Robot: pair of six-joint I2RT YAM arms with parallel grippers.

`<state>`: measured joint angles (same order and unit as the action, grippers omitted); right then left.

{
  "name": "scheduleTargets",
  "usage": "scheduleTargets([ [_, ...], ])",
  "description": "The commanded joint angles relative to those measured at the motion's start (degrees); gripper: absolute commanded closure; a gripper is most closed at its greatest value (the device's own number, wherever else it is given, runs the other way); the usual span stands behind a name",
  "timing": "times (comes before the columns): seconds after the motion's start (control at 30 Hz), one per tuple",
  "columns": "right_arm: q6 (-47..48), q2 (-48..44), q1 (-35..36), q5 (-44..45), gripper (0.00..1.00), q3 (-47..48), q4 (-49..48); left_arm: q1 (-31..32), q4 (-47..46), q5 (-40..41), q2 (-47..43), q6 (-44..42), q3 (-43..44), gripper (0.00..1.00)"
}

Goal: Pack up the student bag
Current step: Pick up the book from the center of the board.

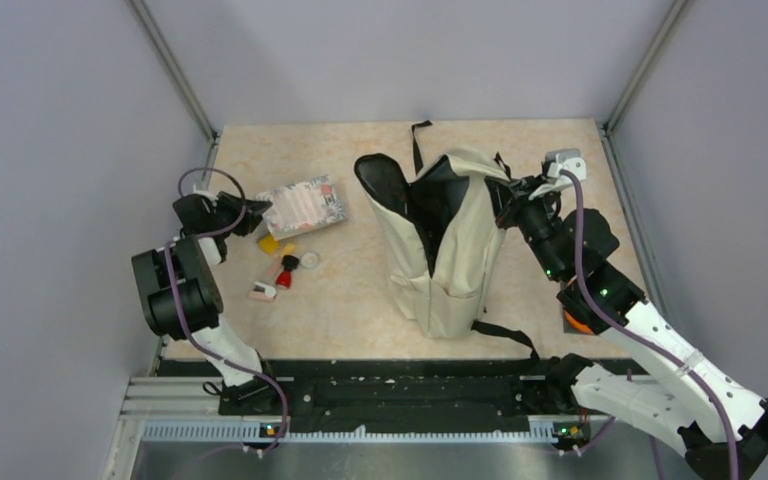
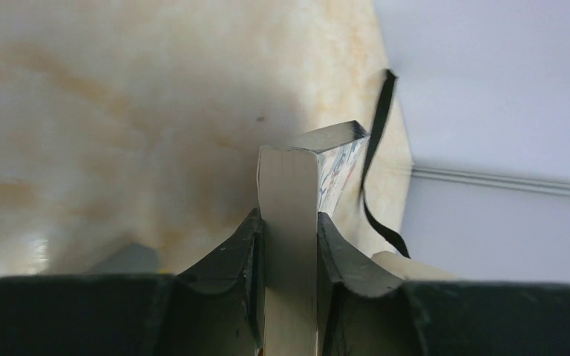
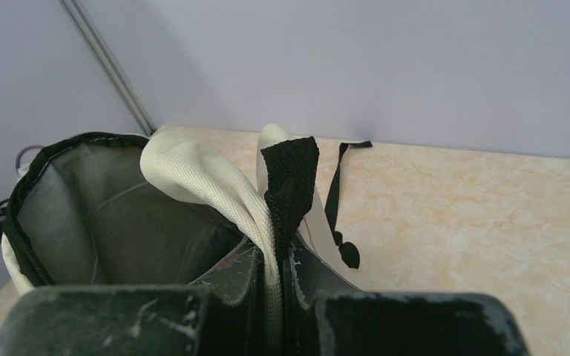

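Note:
The cream student bag (image 1: 450, 250) stands upright mid-table, its top unzipped and dark interior (image 3: 133, 222) showing. My right gripper (image 1: 508, 200) is shut on the bag's cream and black shoulder strap (image 3: 286, 185) at its top right, holding the mouth open. My left gripper (image 1: 250, 215) is shut on the left edge of a patterned book (image 1: 305, 205) lying left of the bag. In the left wrist view the book's pale page edge (image 2: 289, 222) stands pinched between the fingers (image 2: 230, 259).
Small items lie below the book: a yellow block (image 1: 269, 244), a red and black piece (image 1: 285, 272), a clear round lid (image 1: 311, 261), a pink and white eraser (image 1: 262, 292). Black straps (image 1: 505, 335) trail from the bag. An orange object (image 1: 575, 322) sits behind the right arm.

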<state>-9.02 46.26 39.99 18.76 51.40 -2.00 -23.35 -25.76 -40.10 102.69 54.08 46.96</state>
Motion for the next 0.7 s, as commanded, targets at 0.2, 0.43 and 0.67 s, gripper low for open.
scheduleTargets([
  [0.2, 1.41, -1.43, 0.13, 1.45, 1.0, 2.22, -1.31, 4.01, 6.51, 2.13, -31.78, -7.92, 2.22, 1.0],
  [0.43, 1.83, -1.36, 0.1, 1.72, 1.0, 2.39, -1.43, 15.99, 21.96, 18.7, -51.45, -16.2, 8.95, 1.0],
  [0.67, 1.79, -0.59, 0.09, 1.65, 1.0, 2.31, -2.3, 25.22, 22.57, 22.55, -55.19, -15.54, 18.05, 1.0],
])
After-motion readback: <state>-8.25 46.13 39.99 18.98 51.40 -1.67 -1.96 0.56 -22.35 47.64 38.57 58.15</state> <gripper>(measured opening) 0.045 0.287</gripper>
